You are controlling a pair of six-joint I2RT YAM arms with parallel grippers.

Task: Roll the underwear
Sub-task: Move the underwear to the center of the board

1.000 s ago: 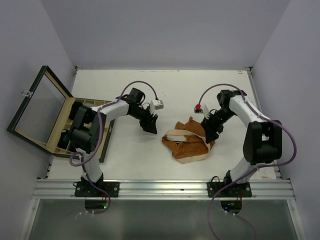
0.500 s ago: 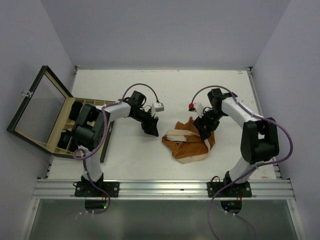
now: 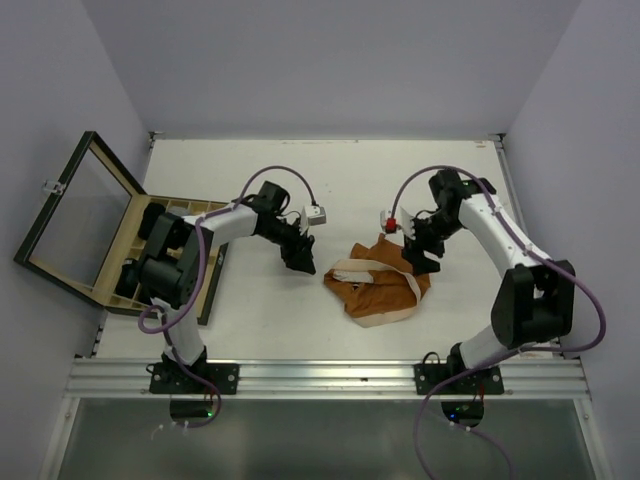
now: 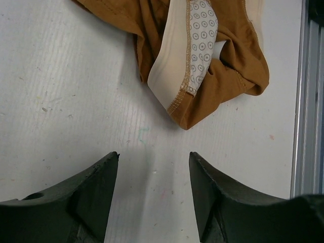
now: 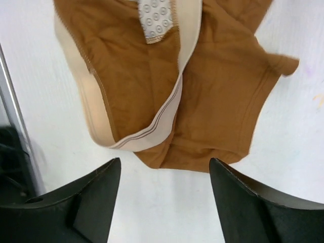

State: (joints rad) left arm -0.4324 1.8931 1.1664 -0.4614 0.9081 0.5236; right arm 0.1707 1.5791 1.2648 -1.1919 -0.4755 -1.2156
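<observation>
Crumpled orange-brown underwear (image 3: 378, 290) with a cream waistband lies on the white table between the two arms. My left gripper (image 3: 300, 258) hovers just to its left. It is open, with bare table between its fingers, and the garment (image 4: 223, 66) lies ahead of the left gripper (image 4: 154, 159). My right gripper (image 3: 420, 255) hangs above the garment's upper right edge. It is open wide with nothing held, and the cloth (image 5: 212, 96) lies just beyond the right gripper (image 5: 164, 167). Black underwear (image 3: 150, 222) sits in the box's compartments.
A compartmented wooden box (image 3: 212, 285) stands at the table's left edge, its glass lid (image 3: 75, 225) swung open to the left. A metal rail (image 3: 320, 378) runs along the near edge. Side walls close in the table left and right.
My right gripper moved in over the garment's right edge, then drew back a little, and its jaws widened. The left gripper shifted slightly. The orange-brown underwear kept its shape.
</observation>
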